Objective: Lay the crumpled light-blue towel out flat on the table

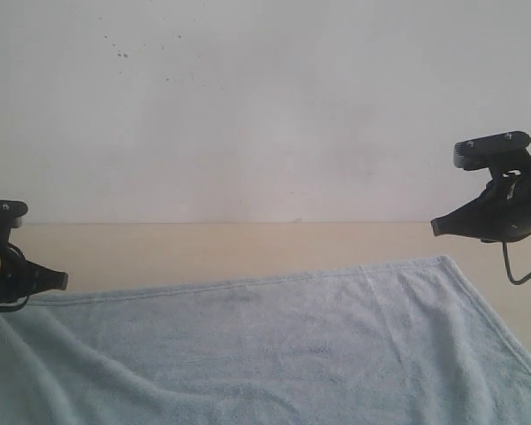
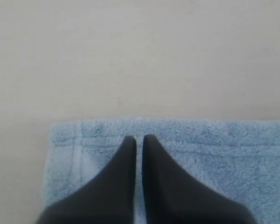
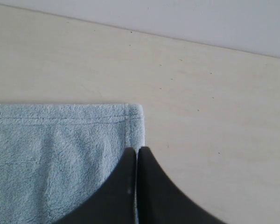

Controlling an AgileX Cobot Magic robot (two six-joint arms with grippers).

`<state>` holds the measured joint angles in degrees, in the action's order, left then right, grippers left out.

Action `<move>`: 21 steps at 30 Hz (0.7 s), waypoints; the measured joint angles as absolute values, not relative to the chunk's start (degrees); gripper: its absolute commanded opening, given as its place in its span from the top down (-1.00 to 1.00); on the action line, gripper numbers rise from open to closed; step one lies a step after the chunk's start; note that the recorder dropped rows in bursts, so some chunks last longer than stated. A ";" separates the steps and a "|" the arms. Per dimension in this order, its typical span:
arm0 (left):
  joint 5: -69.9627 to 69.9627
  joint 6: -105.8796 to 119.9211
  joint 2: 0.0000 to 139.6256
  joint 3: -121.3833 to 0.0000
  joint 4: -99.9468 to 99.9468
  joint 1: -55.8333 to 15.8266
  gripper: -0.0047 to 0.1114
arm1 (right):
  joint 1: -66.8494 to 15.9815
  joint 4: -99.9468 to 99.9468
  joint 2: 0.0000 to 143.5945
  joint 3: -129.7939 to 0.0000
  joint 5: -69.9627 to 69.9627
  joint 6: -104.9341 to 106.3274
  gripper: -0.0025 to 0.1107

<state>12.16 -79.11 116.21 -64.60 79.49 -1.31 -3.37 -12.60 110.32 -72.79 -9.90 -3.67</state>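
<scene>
The light-blue towel (image 1: 274, 345) lies spread out and nearly flat on the cream table (image 1: 203, 248), with soft wrinkles near the front. My left gripper (image 1: 64, 280) is shut and empty, low over the towel's far left corner (image 2: 65, 135); its tips (image 2: 138, 138) are just inside the hem. My right gripper (image 1: 435, 227) is shut with nothing in it and hangs raised above the far right corner. In the right wrist view the tips (image 3: 136, 149) sit over the towel's side hem (image 3: 135, 121). No white label shows.
A white-grey wall (image 1: 265, 106) rises behind the table's far edge. Bare tabletop (image 3: 214, 116) runs beyond the towel's far hem and to its right side. A black cable (image 1: 518, 270) hangs under the right arm.
</scene>
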 measured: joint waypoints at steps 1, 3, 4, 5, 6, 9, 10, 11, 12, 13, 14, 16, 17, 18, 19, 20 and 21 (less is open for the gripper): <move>11.70 -78.39 116.21 -64.60 78.79 -1.31 0.84 | -3.37 -12.60 110.32 -72.79 -9.90 -3.67 0.96; 11.04 -77.68 116.21 -64.60 77.98 -1.31 0.84 | -3.37 -12.48 110.32 -72.79 -9.90 -3.67 0.96; 10.95 -77.36 116.21 -64.60 77.71 -1.31 0.84 | -3.37 -12.48 110.32 -72.79 -10.04 -3.67 0.96; 10.83 -77.23 116.21 -64.60 77.70 -1.31 0.84 | -3.37 -12.48 110.32 -72.79 -10.04 -3.67 0.96; 10.83 -77.23 116.21 -64.60 77.53 -1.31 0.84 | -3.37 -12.48 110.32 -72.79 -10.11 -3.67 0.96; 10.83 -77.23 116.92 -65.27 77.28 -1.31 0.84 | -3.37 -12.48 110.32 -72.79 -10.16 -3.67 0.96; 10.83 -77.02 117.22 -65.56 76.81 -1.31 0.84 | -3.37 -12.48 110.32 -72.79 -10.27 -3.80 0.96; 10.69 -76.83 117.61 -65.83 76.43 -1.31 0.84 | -3.37 -12.36 110.32 -72.79 -10.27 -3.91 0.96; 10.57 -76.25 118.08 -66.30 75.68 -1.31 0.84 | -3.37 -12.36 110.32 -72.79 -10.32 -4.10 0.96; 10.39 -75.67 118.39 -66.59 75.21 -1.31 0.84 | -3.37 -12.36 110.32 -72.79 -10.32 -4.14 0.96; 10.29 -75.10 118.63 -66.91 74.87 -1.31 0.84 | -3.37 -12.36 110.32 -72.79 -10.42 -4.28 0.96; 10.18 -73.11 119.04 -67.56 73.50 -1.31 0.84 | -3.37 -12.36 110.32 -72.79 -10.57 -4.39 0.96; 10.18 -71.73 119.14 -67.79 72.43 -1.31 0.84 | -3.37 -12.36 110.32 -72.79 -10.61 -4.51 0.96; 10.18 -70.07 119.14 -67.94 71.07 -1.31 0.84 | -3.37 -12.36 110.32 -72.79 -10.71 -4.51 0.96; 10.18 -68.11 119.14 -67.94 70.23 -1.31 0.84 | -3.37 -12.36 110.32 -72.79 -10.75 -4.51 0.96; 10.18 -65.96 119.14 -67.94 69.53 -1.31 0.84 | -3.37 -12.36 110.32 -72.79 -10.85 -4.61 0.96; 10.03 -63.88 119.14 -67.94 69.12 -1.31 0.84 | -3.37 -12.36 110.32 -72.79 -11.00 -4.60 0.96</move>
<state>10.03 -63.88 119.14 -67.94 69.12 -1.31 -3.37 -12.36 110.32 -72.79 -11.00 -4.60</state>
